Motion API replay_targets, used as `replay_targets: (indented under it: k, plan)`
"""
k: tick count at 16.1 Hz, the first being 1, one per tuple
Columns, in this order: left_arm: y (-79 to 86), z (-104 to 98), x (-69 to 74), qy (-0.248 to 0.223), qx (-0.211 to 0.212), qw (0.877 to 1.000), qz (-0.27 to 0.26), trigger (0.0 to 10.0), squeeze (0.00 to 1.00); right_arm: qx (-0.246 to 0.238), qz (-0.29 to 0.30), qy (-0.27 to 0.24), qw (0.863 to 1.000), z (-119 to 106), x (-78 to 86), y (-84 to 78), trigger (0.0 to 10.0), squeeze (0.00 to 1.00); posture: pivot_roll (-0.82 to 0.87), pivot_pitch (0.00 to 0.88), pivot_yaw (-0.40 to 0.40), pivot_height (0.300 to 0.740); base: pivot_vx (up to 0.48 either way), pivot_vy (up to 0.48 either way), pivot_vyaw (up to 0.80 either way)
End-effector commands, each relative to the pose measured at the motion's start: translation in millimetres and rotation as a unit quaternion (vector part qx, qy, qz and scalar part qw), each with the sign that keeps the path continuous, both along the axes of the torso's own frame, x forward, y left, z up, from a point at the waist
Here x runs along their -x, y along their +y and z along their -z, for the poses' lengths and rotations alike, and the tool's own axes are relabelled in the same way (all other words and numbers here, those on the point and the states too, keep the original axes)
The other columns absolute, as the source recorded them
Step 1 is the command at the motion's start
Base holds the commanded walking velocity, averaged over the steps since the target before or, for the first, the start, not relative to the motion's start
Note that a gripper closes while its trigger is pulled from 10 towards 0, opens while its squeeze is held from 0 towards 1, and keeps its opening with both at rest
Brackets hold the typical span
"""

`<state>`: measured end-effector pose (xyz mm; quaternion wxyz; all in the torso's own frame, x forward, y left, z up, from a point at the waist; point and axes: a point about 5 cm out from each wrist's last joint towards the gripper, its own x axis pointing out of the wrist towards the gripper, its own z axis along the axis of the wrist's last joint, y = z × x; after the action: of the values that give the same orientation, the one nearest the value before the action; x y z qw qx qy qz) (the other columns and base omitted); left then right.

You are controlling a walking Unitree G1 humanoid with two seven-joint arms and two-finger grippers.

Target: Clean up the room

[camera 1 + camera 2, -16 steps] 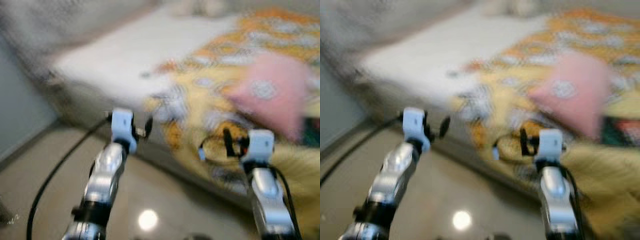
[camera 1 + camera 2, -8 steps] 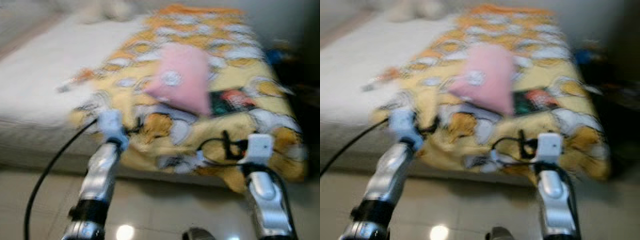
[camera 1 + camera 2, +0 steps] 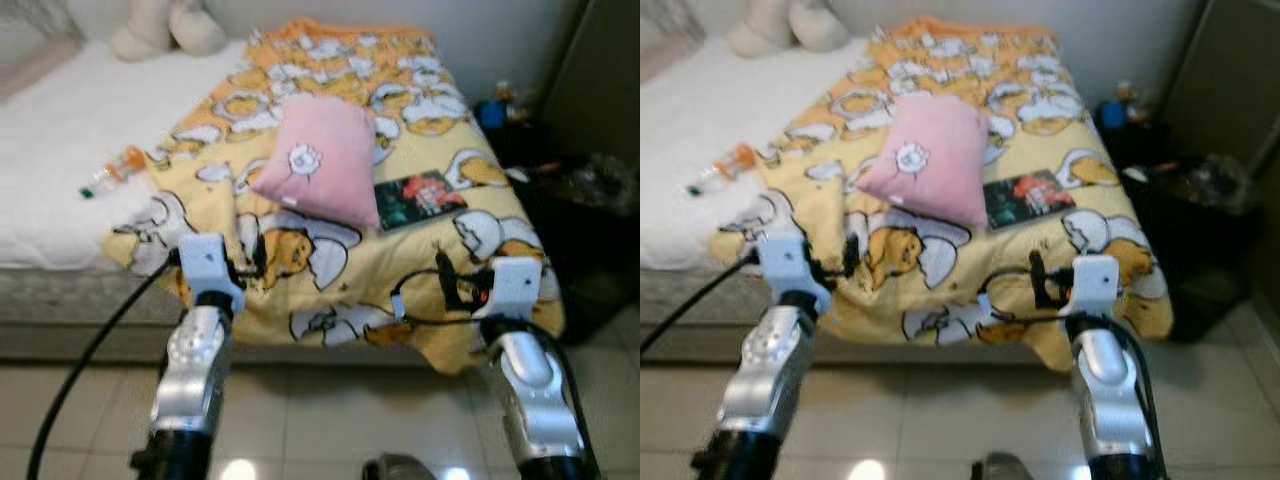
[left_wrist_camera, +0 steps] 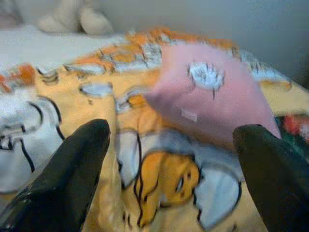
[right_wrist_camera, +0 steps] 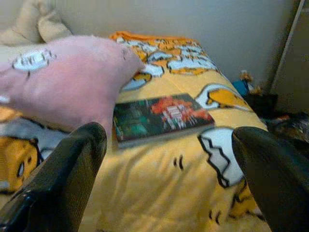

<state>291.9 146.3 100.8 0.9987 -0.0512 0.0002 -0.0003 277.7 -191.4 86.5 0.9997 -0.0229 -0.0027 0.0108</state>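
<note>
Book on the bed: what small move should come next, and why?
Probably ease the right gripper forward toward the book. Its fingers are open and hold nothing, and the book lies flat on the blanket beside the pink pillow, ahead of that gripper.

No legible text, even on the book [image 5: 161, 117] cover.

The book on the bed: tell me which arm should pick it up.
Probably the right. The book lies on the yellow blanket beside the pink pillow, ahead of the open right gripper. The left gripper faces the pillow instead.
</note>
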Motion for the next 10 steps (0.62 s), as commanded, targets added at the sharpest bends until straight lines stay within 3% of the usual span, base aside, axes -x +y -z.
replay_targets:
  k: [1, 5, 10]
  plan:
    - [-3.7, -2.3, 0.2, -0.001, -0.025, 1.0, 0.006, 10.0, 0.0, -0.01, -0.004, -0.002, 1.0, -2.7, -2.0, 2.6, 10.0, 0.0, -0.19, 0.0, 0.044, 0.723, 0.0, 0.0, 0.0]
    - [0.8, 3.5, -4.4, 0.026, -0.034, 0.999, -0.006, 10.0, 0.0, -0.008, -0.011, 0.005, 1.0, 2.0, -0.3, 5.5, 10.0, 0.0, -0.19, 0.0, 0.053, 0.723, 0.436, 0.0, 0.0]
    - [-1.2, -8.9, -16.3, 0.008, -0.035, 0.999, -0.011, 10.0, 0.0, -0.007, -0.009, 0.002, 1.0, -0.2, -4.4, 7.7, 10.0, 0.0, -0.2, 0.0, 0.064, 0.723, 0.48, 0.0, 0.0]
